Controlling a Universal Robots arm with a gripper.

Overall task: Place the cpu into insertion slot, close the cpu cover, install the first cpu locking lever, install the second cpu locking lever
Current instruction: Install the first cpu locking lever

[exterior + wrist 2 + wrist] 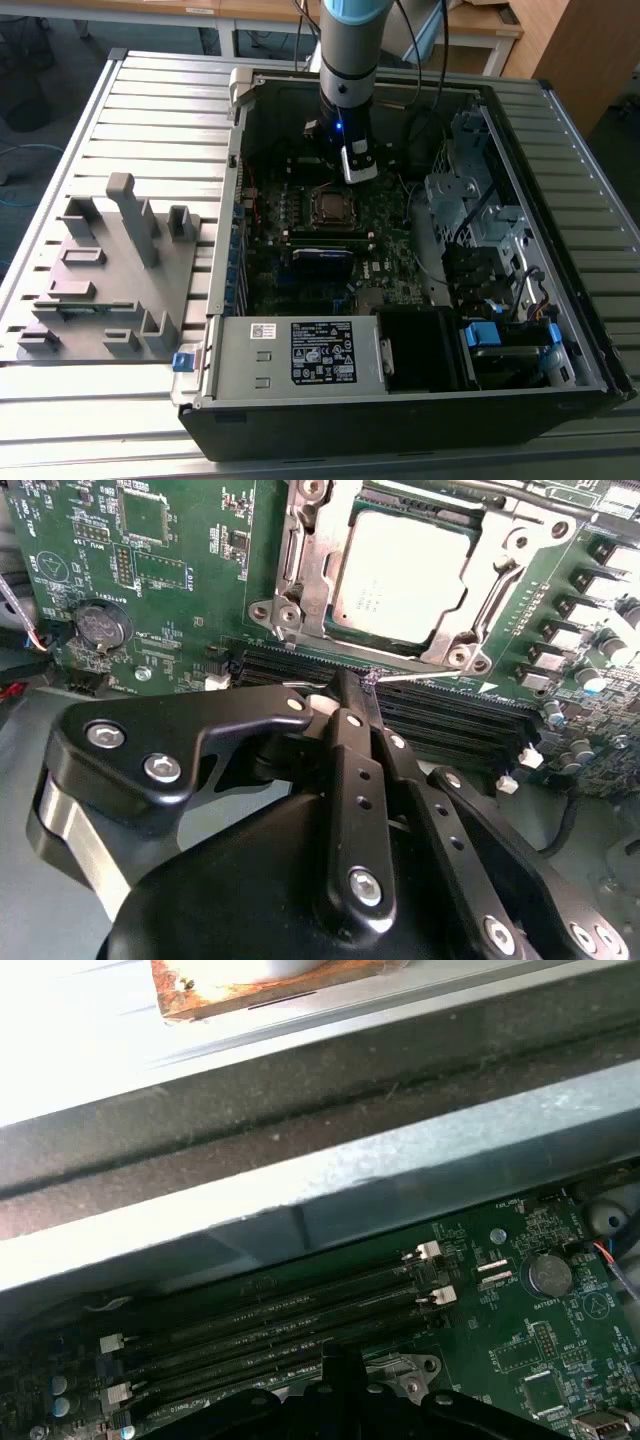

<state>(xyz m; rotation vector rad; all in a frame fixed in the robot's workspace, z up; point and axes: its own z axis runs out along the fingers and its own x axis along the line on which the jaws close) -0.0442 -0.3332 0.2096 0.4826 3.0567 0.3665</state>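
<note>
**Cpu (400, 575) seated, cpu cover (308, 575) down**

It sits in the insertion slot (328, 207) on the green motherboard (170, 590), with the silvery frame lying around it. The black fingers (348, 750) are pressed together, tips right at the end of a thin locking lever (425, 673) beside the memory slots (290, 665). Whether they grip it, I cannot tell.
</note>
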